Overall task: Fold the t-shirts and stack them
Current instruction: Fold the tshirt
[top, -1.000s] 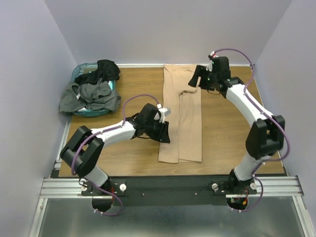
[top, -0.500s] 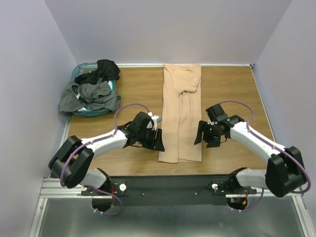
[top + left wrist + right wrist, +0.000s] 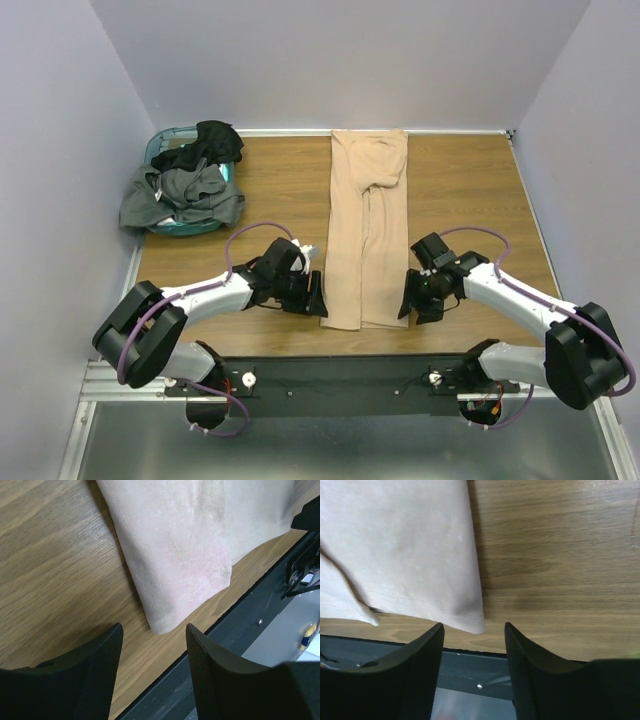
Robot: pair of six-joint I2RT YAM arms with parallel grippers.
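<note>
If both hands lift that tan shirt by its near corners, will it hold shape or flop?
Probably flops: the tan shirt lies in thin, soft folded layers, so its middle would likely sag between the left hand and right hand. It looks light.

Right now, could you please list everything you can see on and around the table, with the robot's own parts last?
tan t-shirt: one, tan-beige, folded into a long strip down the middle of the table
grey t-shirt: at least one, dark grey, heaped over the basket and draping its rim
black t-shirt: at least one, black, on the far side of that heap
basket: one, teal, far left corner of the table
table: one, wood-brown, under everything
mounting rail: one, black, along the near edge
left claw: one, black, open and empty, at the strip's near left corner
right claw: one, black, open and empty, at the strip's near right corner
</note>
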